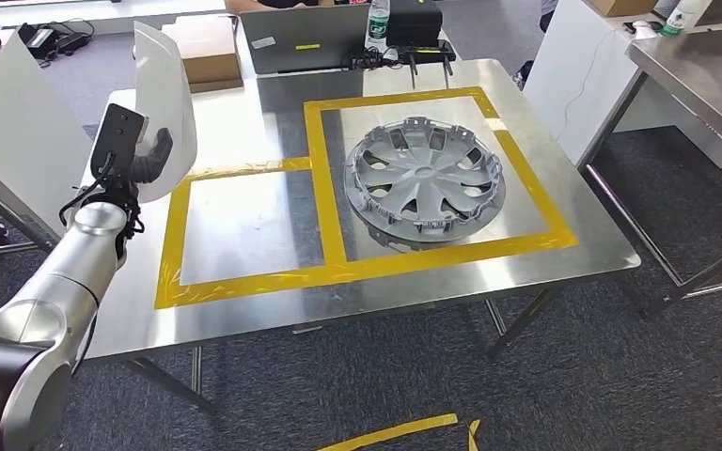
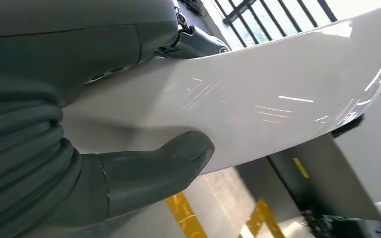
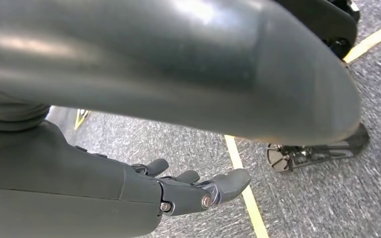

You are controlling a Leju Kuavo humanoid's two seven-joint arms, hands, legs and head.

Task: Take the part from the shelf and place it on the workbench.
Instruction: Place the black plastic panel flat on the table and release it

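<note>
The left hand (image 1: 141,160) already holds the white part (image 1: 164,108) above the left edge of the surface (image 1: 263,235), so only the placing is left, while the right hand (image 3: 178,191) hangs with loose fingers, holding nothing.

My silver arm, my grey hands

My left arm (image 1: 52,287) is polished silver with black cables at the wrist; my left hand (image 2: 94,163) has a ribbed grey cover, my right hand (image 3: 178,191) small screws.
</note>
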